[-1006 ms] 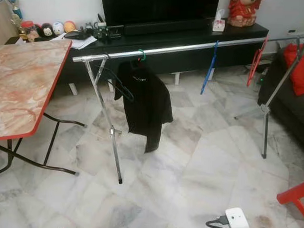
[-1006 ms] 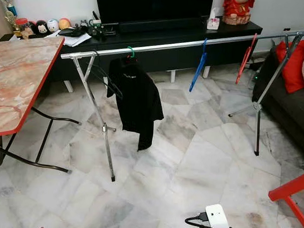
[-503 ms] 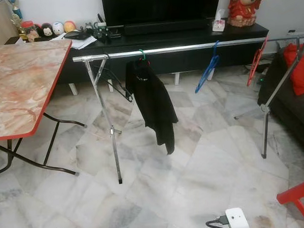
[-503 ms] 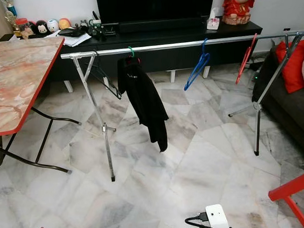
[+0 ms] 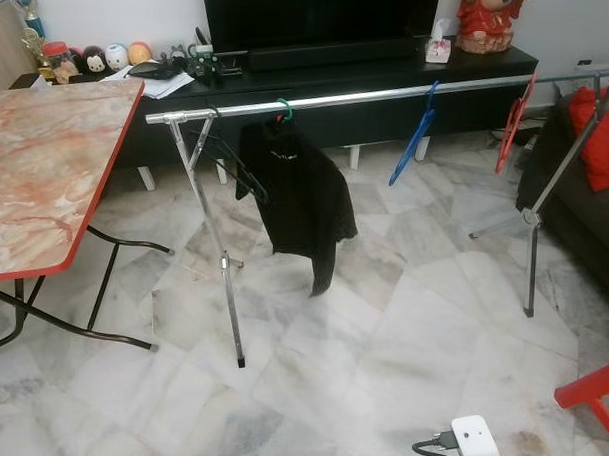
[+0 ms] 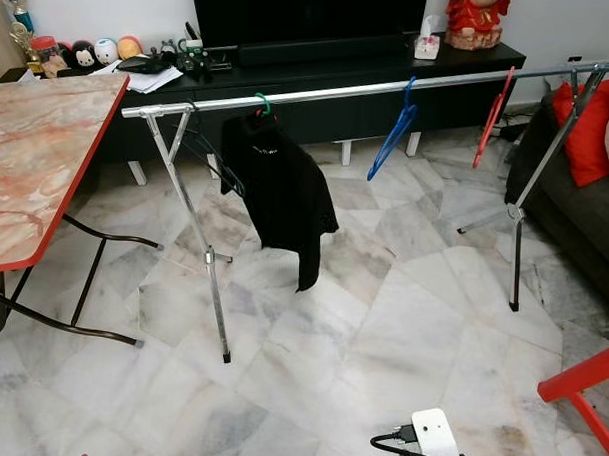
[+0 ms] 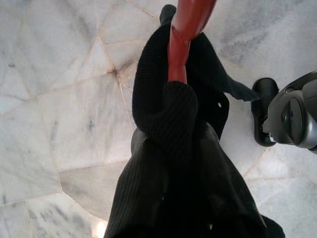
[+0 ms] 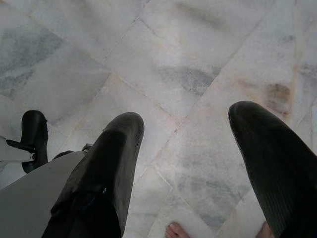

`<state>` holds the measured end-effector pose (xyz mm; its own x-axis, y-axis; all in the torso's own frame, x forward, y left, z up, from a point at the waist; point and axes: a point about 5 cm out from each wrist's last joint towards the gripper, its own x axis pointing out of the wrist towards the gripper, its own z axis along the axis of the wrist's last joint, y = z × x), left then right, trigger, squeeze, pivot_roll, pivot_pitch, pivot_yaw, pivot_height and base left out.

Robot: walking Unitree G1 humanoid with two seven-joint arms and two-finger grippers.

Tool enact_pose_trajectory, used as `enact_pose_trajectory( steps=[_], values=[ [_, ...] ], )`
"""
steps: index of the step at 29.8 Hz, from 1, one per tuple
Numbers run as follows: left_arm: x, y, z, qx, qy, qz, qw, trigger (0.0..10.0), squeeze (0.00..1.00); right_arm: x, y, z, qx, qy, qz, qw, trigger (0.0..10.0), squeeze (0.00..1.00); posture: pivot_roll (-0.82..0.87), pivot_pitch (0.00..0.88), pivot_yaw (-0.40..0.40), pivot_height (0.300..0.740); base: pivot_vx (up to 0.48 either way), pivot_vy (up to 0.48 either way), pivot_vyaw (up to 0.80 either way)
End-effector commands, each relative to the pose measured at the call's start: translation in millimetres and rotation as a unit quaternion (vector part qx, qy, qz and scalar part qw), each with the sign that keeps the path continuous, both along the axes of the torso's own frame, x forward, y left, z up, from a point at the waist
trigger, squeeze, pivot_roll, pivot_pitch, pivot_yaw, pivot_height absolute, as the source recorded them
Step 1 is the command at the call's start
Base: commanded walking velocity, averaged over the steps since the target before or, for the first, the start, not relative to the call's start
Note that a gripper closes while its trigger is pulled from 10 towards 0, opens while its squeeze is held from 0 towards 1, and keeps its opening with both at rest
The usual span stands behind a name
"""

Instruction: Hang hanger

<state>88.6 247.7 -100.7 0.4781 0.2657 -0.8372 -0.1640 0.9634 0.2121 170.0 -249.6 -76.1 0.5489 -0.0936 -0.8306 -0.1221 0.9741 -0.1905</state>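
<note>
In the left wrist view a red hanger (image 7: 185, 34) with a black knitted garment (image 7: 183, 163) draped over it hangs above the marble floor. My left gripper holds it, and the fingers are closed on the cloth. My right gripper (image 8: 188, 148) is open and points down at the floor. Ahead stands a long silver clothes rail (image 5: 369, 95). On it hang a black garment (image 5: 301, 198) on a green hanger (image 5: 284, 109), an empty black hanger (image 5: 232, 160), a blue hanger (image 5: 413, 137) and another red hanger (image 5: 514, 120).
A marble-topped folding table (image 5: 46, 169) stands at the left. A black TV cabinet (image 5: 320, 78) runs behind the rail. A dark sofa with red cushions (image 5: 603, 138) is at the right, a red frame (image 5: 589, 393) lower right. A person's toes (image 8: 176, 230) are near my right gripper.
The black garment on the rail swung out to the right and has swung back to the left. The blue hanger is swaying too. The camera has not moved.
</note>
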Motion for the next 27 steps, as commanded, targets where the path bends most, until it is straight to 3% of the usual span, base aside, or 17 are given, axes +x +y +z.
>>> enact_pose_trajectory(
  steps=[1, 18, 20, 21, 27],
  values=[
    [-16.6, 10.2, 0, 0.002, 0.015, -0.013, 1.000, 10.0, 0.00, -5.1, 4.3, -4, 0.017, 0.007, -0.031, 0.999, 10.0, 0.00, -0.01, 0.000, 0.073, 0.740, 0.000, 0.000, 0.00],
    [-16.6, 10.2, 0, 0.002, 0.015, -0.013, 1.000, 10.0, 0.00, -5.1, 4.3, -4, 0.017, 0.007, -0.031, 0.999, 10.0, 0.00, -0.01, 0.000, 0.073, 0.740, 0.000, 0.000, 0.00],
    [-24.7, 19.0, 1, 0.004, 0.028, -0.007, 1.000, 10.0, 0.00, -5.2, 4.3, -4, 0.020, 0.005, -0.034, 0.999, 10.0, 0.00, -0.01, 0.000, 0.073, 0.740, 0.000, 0.000, 0.00],
    [-33.0, 31.4, 4, 0.008, 0.041, 0.001, 0.999, 10.0, 0.00, -5.3, 4.3, -4, 0.025, 0.002, -0.040, 0.999, 10.0, 0.00, -0.01, 0.000, 0.073, 0.740, 0.000, 0.000, 0.00],
    [-34.0, 34.5, 5, 0.009, 0.042, 0.002, 0.999, 10.0, 0.00, -4.8, 3.1, -3, 0.018, -0.005, -0.046, 0.999, 10.0, 0.00, -0.01, 0.000, 0.073, 0.740, 0.000, 0.000, 0.00]
  ],
)
